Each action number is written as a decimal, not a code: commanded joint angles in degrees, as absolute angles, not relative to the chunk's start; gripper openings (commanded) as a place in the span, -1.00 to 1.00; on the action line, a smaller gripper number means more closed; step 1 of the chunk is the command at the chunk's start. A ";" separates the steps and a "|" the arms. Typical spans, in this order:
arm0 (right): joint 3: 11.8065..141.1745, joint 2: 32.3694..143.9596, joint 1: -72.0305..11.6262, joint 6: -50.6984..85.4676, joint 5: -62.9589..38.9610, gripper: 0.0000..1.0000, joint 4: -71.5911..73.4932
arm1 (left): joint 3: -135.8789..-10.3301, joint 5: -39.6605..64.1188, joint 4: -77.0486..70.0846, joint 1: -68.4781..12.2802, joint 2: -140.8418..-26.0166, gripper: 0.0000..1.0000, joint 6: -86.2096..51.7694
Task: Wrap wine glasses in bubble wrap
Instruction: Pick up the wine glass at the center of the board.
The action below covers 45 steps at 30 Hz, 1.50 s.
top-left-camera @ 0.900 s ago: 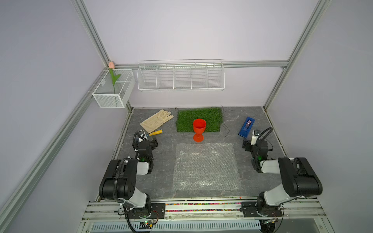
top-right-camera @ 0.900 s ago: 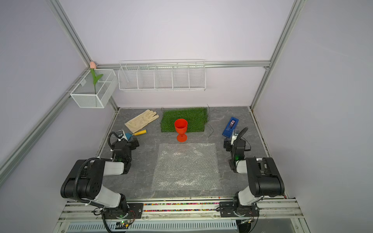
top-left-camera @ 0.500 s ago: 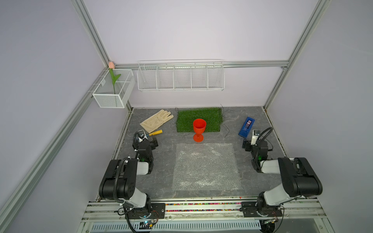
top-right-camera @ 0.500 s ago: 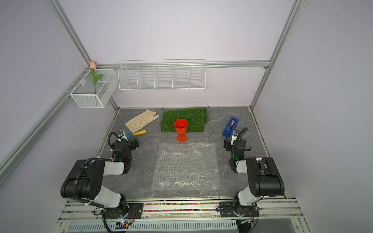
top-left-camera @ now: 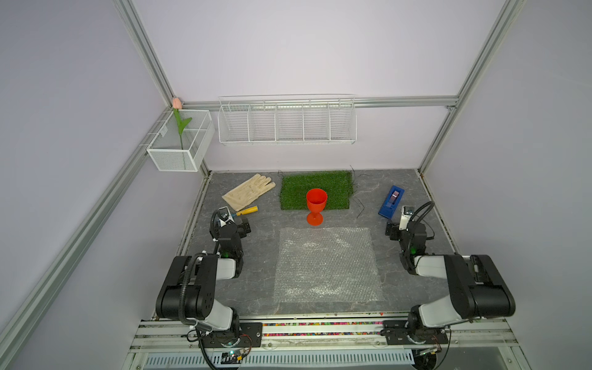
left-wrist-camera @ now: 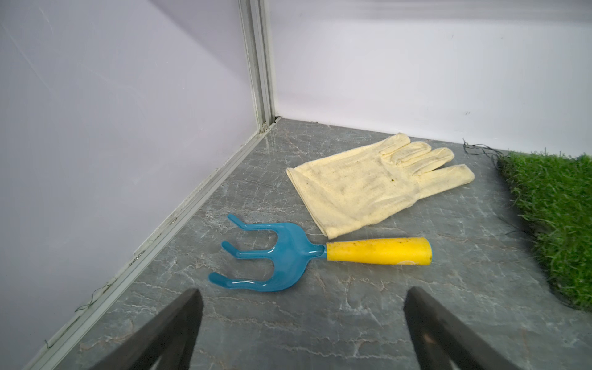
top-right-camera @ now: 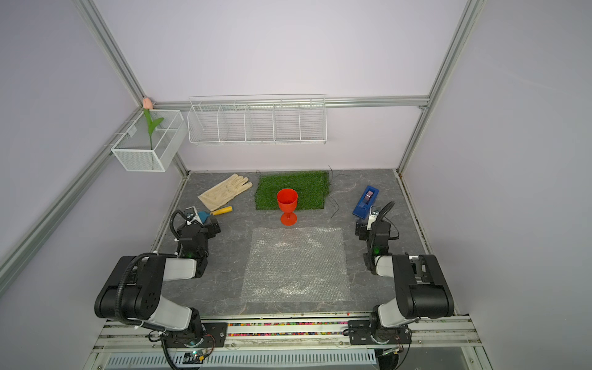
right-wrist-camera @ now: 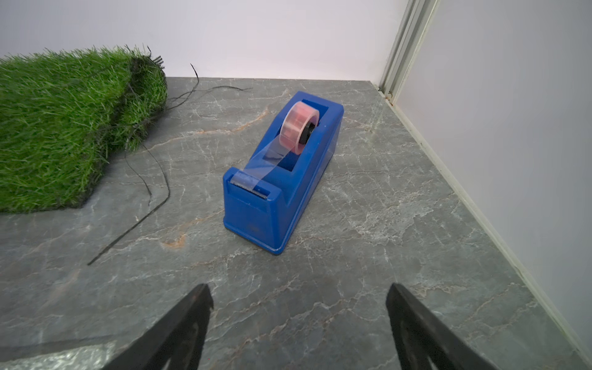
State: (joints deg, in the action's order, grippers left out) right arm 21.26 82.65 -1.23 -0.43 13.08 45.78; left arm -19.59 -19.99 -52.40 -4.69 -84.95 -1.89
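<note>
In both top views the orange-red wine glass (top-left-camera: 316, 205) (top-right-camera: 287, 205) stands upright at the front edge of the green grass mat (top-left-camera: 315, 189). Just in front of it the bubble wrap (top-left-camera: 326, 262) (top-right-camera: 296, 264) lies flat on the grey floor, apart from the glass's foot. To the left of the sheet my left gripper (left-wrist-camera: 302, 293) (top-left-camera: 237, 226) hangs low and open, with nothing between its fingers. On the sheet's right my right gripper (right-wrist-camera: 299, 288) (top-left-camera: 395, 229) is open and empty too. Neither wrist view shows the glass.
A cream glove (top-left-camera: 250, 192) and a blue hand rake with a yellow handle (left-wrist-camera: 288, 253) lie ahead of the left gripper. A blue tape dispenser (right-wrist-camera: 282, 173) stands ahead of the right one. A wire rack (top-left-camera: 286, 123) and a mesh box (top-left-camera: 179, 144) hang on the walls.
</note>
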 commanded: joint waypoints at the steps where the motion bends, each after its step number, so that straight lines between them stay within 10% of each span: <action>1: 24.78 74.13 -1.49 0.25 13.64 0.77 34.59 | -20.77 -22.12 -46.69 -7.96 -78.24 0.99 1.70; 8: 38.56 61.79 -1.53 24.36 1.35 0.78 8.31 | -29.30 -22.66 -28.90 -16.22 -65.70 0.99 -4.38; 14: 41.08 64.24 -7.23 35.93 -13.57 0.77 13.36 | -31.74 -10.27 -29.27 -27.63 -65.64 0.99 -2.93; 45: 38.85 78.29 -23.72 25.55 0.26 0.77 24.62 | -55.89 9.70 -49.88 -33.86 -112.88 0.99 1.18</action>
State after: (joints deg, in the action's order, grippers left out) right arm 39.53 77.54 -23.42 26.85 -0.73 22.83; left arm -53.43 7.40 -46.65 -34.37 -111.48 0.75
